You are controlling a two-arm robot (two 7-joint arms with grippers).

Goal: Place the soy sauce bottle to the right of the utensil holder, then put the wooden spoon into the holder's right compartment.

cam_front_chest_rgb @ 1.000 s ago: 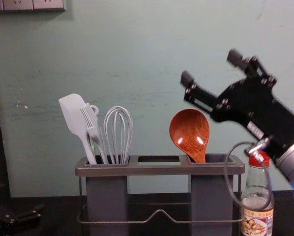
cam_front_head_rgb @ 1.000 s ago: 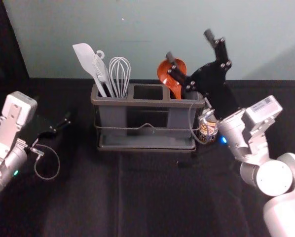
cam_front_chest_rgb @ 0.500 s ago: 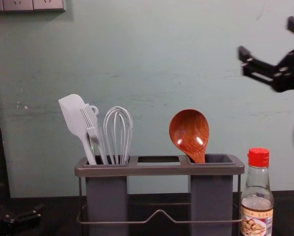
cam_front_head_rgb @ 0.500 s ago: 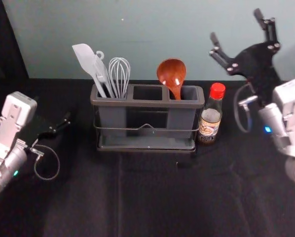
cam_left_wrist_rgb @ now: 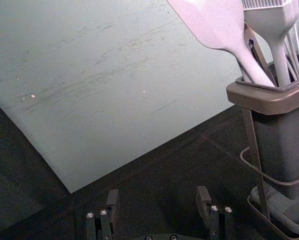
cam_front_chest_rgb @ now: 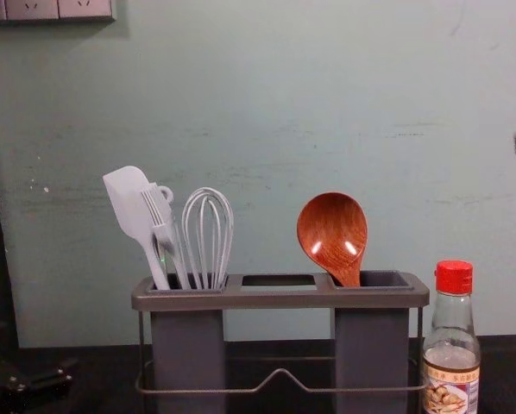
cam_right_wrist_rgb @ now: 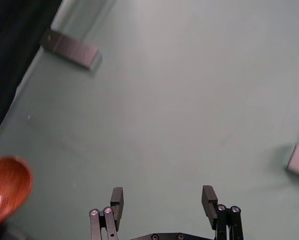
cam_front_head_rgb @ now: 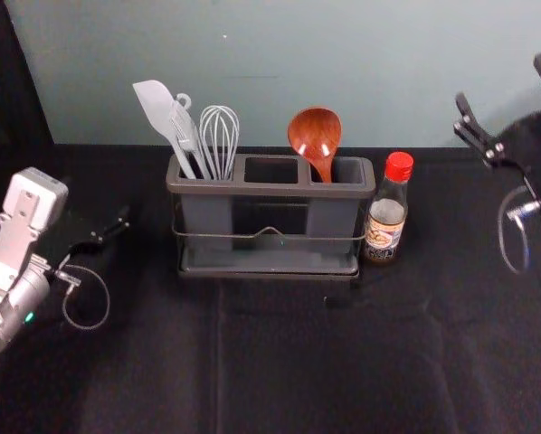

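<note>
My right gripper [cam_front_head_rgb: 506,86] is raised at the head view's right edge, clear of everything; in the right wrist view the gripper [cam_right_wrist_rgb: 162,205] is open and empty. The wooden spoon [cam_front_head_rgb: 315,138] stands bowl-up in the right compartment of the utensil holder [cam_front_head_rgb: 270,189]. Upright just right of the holder is the soy sauce bottle [cam_front_head_rgb: 386,210], red cap on top; the chest view also has the bottle [cam_front_chest_rgb: 450,345]. My left gripper [cam_front_head_rgb: 117,228] is parked left of the holder; in the left wrist view the gripper [cam_left_wrist_rgb: 157,200] is open and empty.
A white spatula [cam_front_head_rgb: 166,113], a brush and a whisk [cam_front_head_rgb: 219,136] stand in the holder's left compartment. Behind the black-covered table [cam_front_head_rgb: 298,362] rises a pale wall [cam_front_head_rgb: 252,54]. Wall sockets [cam_front_chest_rgb: 47,9] are high at the chest view's left.
My right gripper has swung away to the right from above the spoon and bottle, uncovering the bottle. The spoon, bottle, holder and left arm have stayed in place.
</note>
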